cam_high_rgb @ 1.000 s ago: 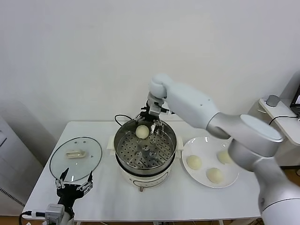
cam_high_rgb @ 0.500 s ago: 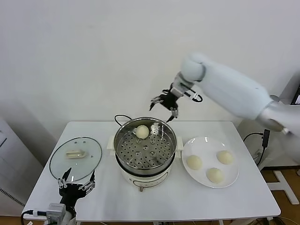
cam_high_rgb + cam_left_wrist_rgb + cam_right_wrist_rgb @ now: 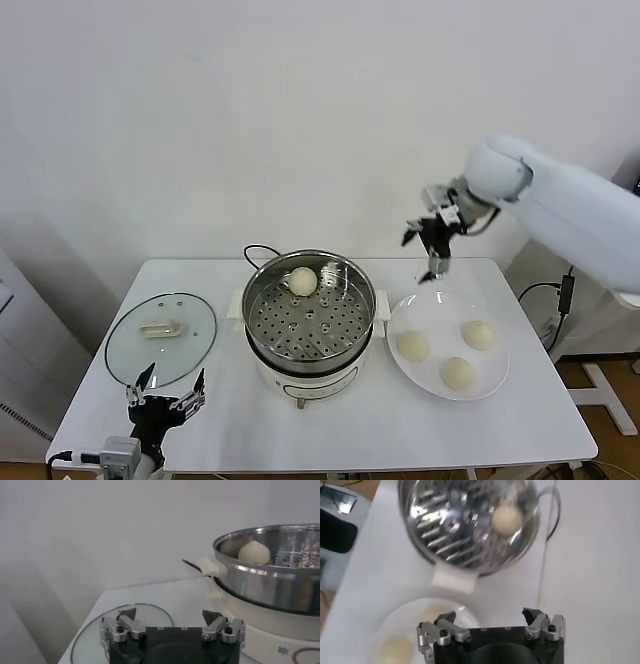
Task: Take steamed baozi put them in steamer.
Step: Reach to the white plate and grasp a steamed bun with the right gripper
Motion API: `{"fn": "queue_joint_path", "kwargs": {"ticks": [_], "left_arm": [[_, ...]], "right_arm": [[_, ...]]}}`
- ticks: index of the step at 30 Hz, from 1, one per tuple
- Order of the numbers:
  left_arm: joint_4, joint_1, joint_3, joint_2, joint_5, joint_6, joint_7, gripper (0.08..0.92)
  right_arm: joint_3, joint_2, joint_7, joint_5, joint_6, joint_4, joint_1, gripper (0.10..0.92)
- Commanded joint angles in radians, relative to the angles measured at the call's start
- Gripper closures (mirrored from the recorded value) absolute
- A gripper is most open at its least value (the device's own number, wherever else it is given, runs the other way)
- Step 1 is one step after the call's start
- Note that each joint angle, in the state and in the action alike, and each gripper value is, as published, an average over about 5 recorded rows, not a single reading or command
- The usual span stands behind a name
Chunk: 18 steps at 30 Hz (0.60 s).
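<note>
One cream-white baozi (image 3: 303, 281) (image 3: 254, 553) (image 3: 505, 518) lies on the perforated tray at the back of the steel steamer (image 3: 262, 305) (image 3: 260, 582) (image 3: 445, 550). Three more baozi (image 3: 413, 346) (image 3: 479, 334) (image 3: 458, 373) rest on the white plate (image 3: 408, 308) to its right; one of them (image 3: 395, 647) shows blurred in the right wrist view. My right gripper (image 3: 428, 248) (image 3: 489, 617) hangs open and empty in the air above the plate's far edge, right of the steamer. My left gripper (image 3: 166, 388) (image 3: 169, 617) stays open and empty low at the table's front left.
A round glass lid (image 3: 160, 337) (image 3: 90, 640) lies flat on the white table (image 3: 350, 430) left of the steamer, just beyond the left gripper. A black cord (image 3: 258, 250) runs behind the steamer. Another white table stands at the far right.
My right gripper has swung up and away from the steamer, going rightward to above the plate's far edge. The baozi stays in the steamer. The left arm has not moved.
</note>
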State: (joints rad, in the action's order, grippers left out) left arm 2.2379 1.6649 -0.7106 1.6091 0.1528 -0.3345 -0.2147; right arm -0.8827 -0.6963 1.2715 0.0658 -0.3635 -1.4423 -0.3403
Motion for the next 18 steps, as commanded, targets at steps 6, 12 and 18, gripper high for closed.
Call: {"fn": "queue_joint_path", "kwargs": {"ticks": [6, 12, 18], "left_arm": [[-0.021, 0.001, -0.001, -0.011, 0.001, -0.006, -0.005, 0.177], [-0.033, -0.004, 0.002, -0.01, 0.005, -0.009, -0.008, 0.177], [-0.042, -0.007, 0.001, -0.007, 0.008, -0.01, -0.01, 0.177]], "right_arm": [[0.196, -0.002, -0.05, -0.258, -0.102, -0.019, 0.377, 0.203], [0.226, -0.069, -0.066, -0.3, -0.08, 0.071, 0.428, 0.203], [0.232, -0.102, -0.069, -0.322, -0.067, 0.112, 0.443, 0.203]]}}
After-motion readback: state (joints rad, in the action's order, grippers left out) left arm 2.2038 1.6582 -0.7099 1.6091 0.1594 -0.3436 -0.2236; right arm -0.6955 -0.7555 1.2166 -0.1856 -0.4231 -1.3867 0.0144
